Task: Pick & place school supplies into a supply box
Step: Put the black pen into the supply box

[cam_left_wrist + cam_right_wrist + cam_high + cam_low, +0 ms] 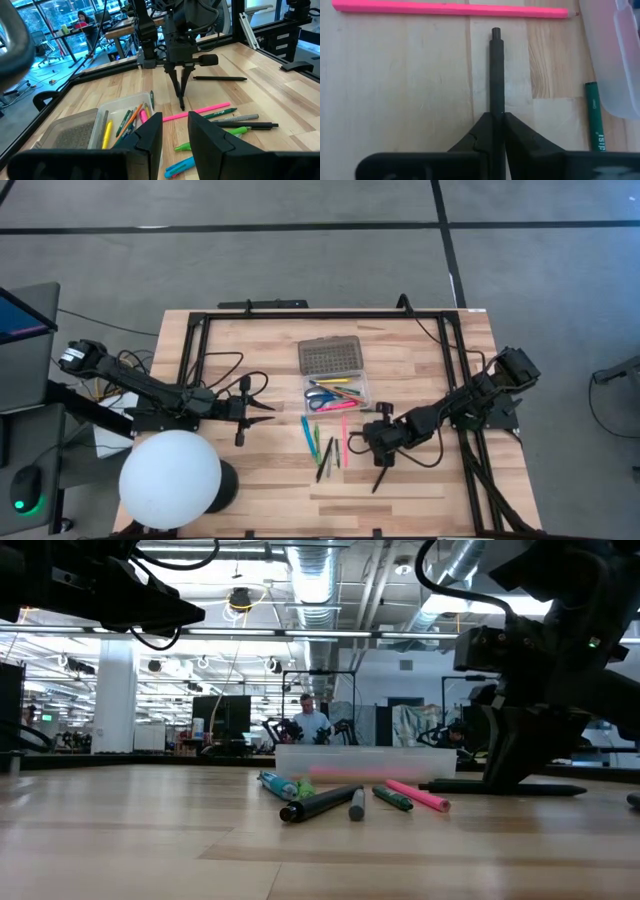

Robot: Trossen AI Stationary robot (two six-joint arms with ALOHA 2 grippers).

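You have two arms over one table. The supply box sits at centre frame in the high view: a clear tray with a grey grid-textured lid folded open toward the top of the frame. Inside the tray lie several pens plus blue-handled scissors, too crowded to count. Below the box, about five loose pens lie on the wood, with a pink marker at their right.

Your right pincer, right of centre, is clamped on a black pen; the right wrist view shows the fingers pinching it, with the pink marker crosswise beyond its tip. Your left pincer, left of the box, stands apart and empty. A white sphere fills the lower left. The low and left wrist views each show a person in the room behind.
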